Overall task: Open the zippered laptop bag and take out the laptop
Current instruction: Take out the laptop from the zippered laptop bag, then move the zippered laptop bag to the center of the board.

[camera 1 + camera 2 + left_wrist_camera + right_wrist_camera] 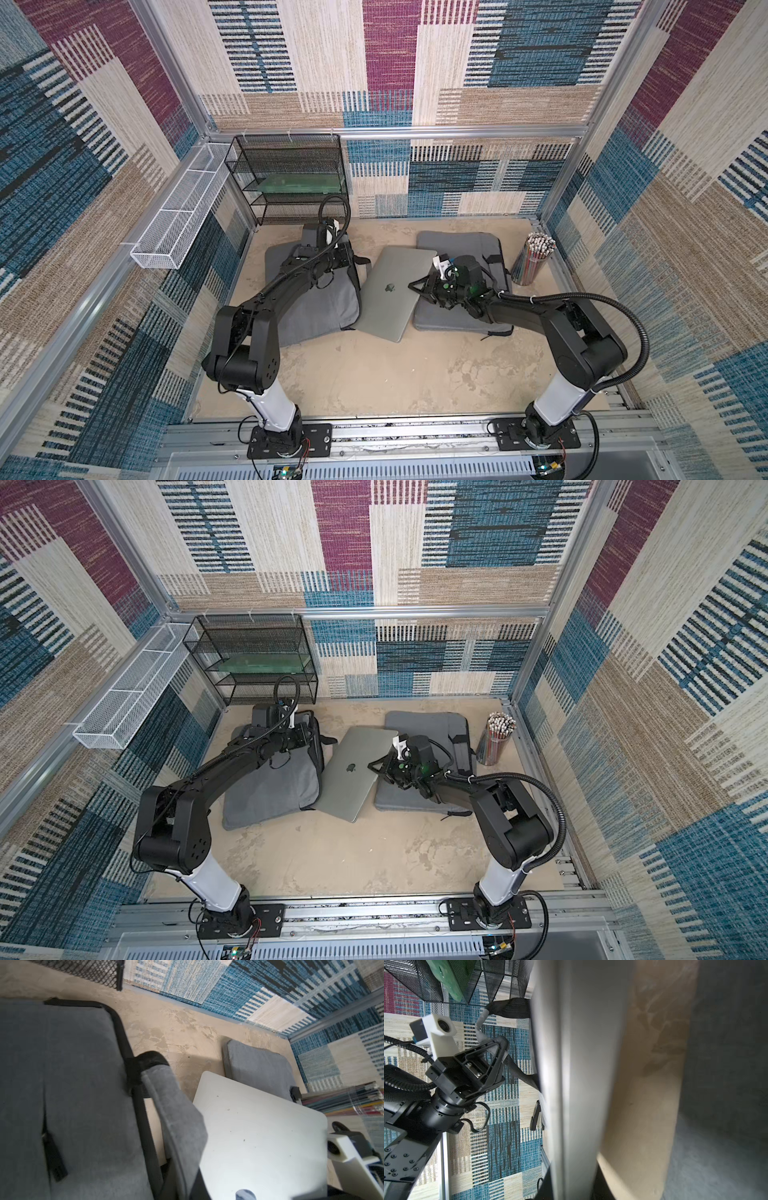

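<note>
The silver laptop [390, 291] lies lid-up in the middle of the table [374, 374], out of the open grey bag [320, 307] on its left and just beside that bag's mouth. Its right edge is held up above a second grey bag [461, 245], so it sits tilted. The right gripper [415, 287] is clamped narrowly on that raised edge. On the other side, the left gripper [502, 1044] is pinched tight on the bag's carry handle, holding the fabric up off the table. Farther right stands a cup of pencils [532, 262]. At the back left are a black wire rack [286, 178] and a white mesh tray [174, 224] along the wall.
</note>
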Controlling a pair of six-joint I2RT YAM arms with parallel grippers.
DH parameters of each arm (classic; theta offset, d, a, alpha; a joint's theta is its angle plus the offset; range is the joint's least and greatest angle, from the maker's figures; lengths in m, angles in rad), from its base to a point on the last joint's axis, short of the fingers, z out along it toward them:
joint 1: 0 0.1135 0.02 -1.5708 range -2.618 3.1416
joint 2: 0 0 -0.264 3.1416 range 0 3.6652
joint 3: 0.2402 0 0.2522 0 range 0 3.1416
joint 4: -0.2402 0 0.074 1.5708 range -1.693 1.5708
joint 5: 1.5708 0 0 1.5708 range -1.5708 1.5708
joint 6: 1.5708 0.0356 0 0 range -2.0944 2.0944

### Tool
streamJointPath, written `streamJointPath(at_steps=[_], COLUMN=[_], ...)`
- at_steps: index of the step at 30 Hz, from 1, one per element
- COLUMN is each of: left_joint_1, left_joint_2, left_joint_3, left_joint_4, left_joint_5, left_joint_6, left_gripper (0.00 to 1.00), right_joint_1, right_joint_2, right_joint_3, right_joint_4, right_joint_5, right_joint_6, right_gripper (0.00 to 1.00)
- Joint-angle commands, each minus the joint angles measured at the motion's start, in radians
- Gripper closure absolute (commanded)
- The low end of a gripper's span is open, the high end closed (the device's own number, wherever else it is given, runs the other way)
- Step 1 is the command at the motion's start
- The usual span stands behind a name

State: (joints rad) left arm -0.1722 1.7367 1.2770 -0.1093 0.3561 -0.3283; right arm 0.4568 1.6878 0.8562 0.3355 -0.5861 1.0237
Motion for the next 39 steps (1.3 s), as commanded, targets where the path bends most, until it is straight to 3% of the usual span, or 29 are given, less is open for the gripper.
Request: streamJointPath(at_steps=[1, 11, 22, 29, 39], left_joint_1=[-0.003, -0.030, -0.110, -0.128, -0.096], left_joint_2=[0.038, 0.149, 0.259, 0.269, 0.333], left_joint_3=[0.071, 0.236, 0.357, 0.332, 0.355], left_joint_4=[-0.047, -0.229, -0.397, -0.463, -0.516], left_joint_5=[0.099, 0.127, 0.022, -0.093, -0.291], left_joint_6=[0.191, 0.438, 0.626, 0.797, 1.045], left_gripper=[1.00, 1.00, 1.00, 1.00, 1.00], right_joint_1=[-0.007, -0.052, -0.219, -0.272, -0.275], right_joint_2=[-0.039, -0.145, -0.396, -0.479, -0.475], right_joint_3=[-0.007, -0.019, -0.101, -0.118, -0.155], right_joint_4=[0.079, -0.029, -0.143, -0.184, -0.129], right_joint_5=[-0.001, 0.056, 0.059, 0.051, 0.032], right_joint_6=[-0.032, -0.085, -0.136, -0.158, -0.127], right_gripper=[1.00, 1.00, 1.00, 1.00, 1.00])
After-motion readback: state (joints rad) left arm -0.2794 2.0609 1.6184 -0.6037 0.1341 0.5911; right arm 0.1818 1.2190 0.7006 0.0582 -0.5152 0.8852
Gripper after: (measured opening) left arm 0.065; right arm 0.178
